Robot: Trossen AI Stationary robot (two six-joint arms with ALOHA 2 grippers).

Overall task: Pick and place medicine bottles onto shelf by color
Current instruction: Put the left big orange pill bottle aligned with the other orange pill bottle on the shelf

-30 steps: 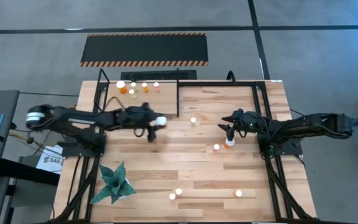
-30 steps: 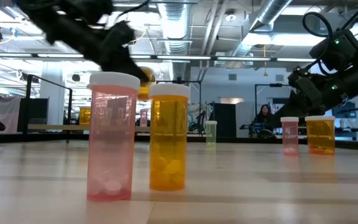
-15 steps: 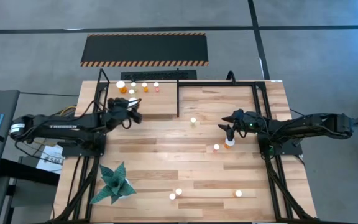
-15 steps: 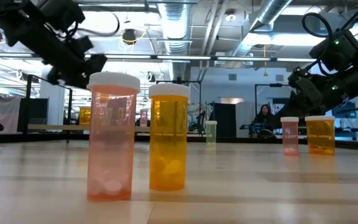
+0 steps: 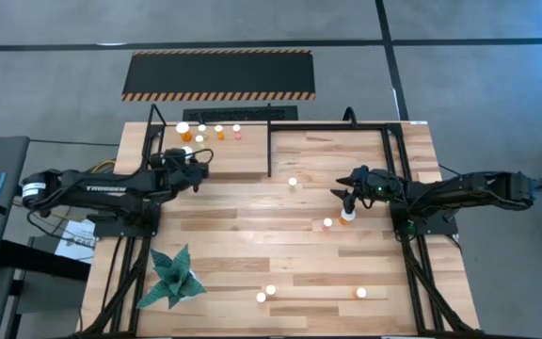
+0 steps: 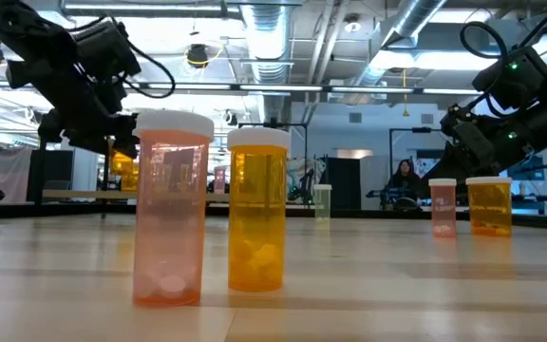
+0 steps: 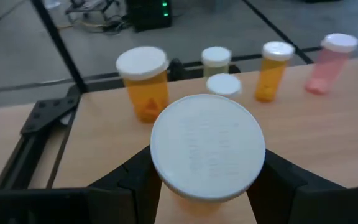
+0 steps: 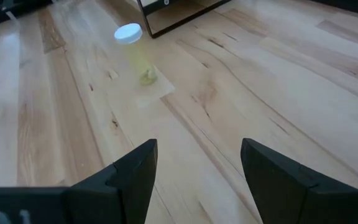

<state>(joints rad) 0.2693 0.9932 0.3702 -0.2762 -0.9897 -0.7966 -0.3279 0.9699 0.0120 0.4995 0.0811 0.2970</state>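
My left gripper [image 7: 207, 180] is clamped on a white-capped orange medicine bottle [image 7: 207, 155], one dark finger pressed against each side of its body. In the high view this gripper [image 5: 193, 157] sits over the light wooden shelf board with black metal rails [image 5: 243, 160] at the table's far left. Just beyond the held bottle, a row of bottles stands along the shelf's far edge: a wide orange one [image 7: 143, 81], a pale yellowish one [image 7: 216, 59], a slim orange one [image 7: 273, 68] and a pinkish-red one [image 7: 328, 59]; a further white cap [image 7: 224, 84] shows directly behind the held bottle.

My right gripper [image 5: 349, 196] holds its fingers [image 8: 135, 174] apart with only bare wooden tabletop [image 8: 229, 99] between them. It hangs right of centre, just beside an orange bottle [image 5: 346, 217], with a pinkish bottle [image 5: 327, 224] near that. A pale yellow-green bottle [image 5: 293, 183] stands apart near the table's middle.

Along the near edge I see two bottles close together [image 5: 265, 294] and one more farther right [image 5: 361, 293]. A green folded paper plant [image 5: 173, 275] lies at the near left.
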